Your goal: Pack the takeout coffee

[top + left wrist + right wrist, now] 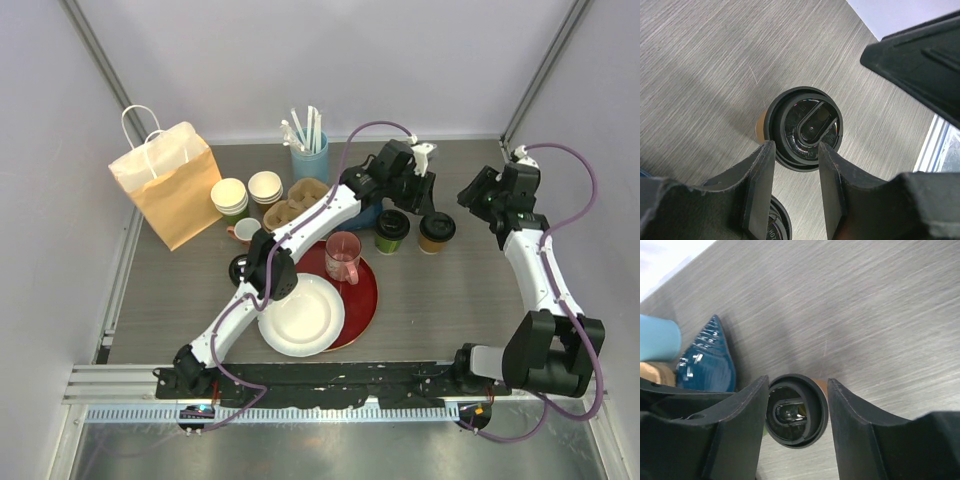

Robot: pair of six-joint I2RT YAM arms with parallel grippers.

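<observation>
Two lidded takeout coffee cups stand side by side at the middle right of the table: a green cup point(391, 230) and a kraft-brown cup point(437, 231). My left gripper point(420, 200) hovers just behind and above them. In its wrist view the fingers point(795, 147) stand open and empty. The brown cup's black lid point(804, 129) lies beyond the tips and the green cup's lid point(775, 225) below. My right gripper point(472, 205) is to the right of the brown cup, open. In its wrist view the brown cup point(796, 410) shows between the spread fingers point(797, 382), with a gap on the right side.
A kraft paper bag point(170, 185) stands at the back left. Near it are stacked lidless cups point(230, 197), a cardboard cup carrier point(300, 203) and a blue holder with straws point(310, 155). A blue dish point(707, 360) lies behind the green cup. A pink mug point(342, 257) sits on a red plate point(368, 300) beside a white plate point(300, 318).
</observation>
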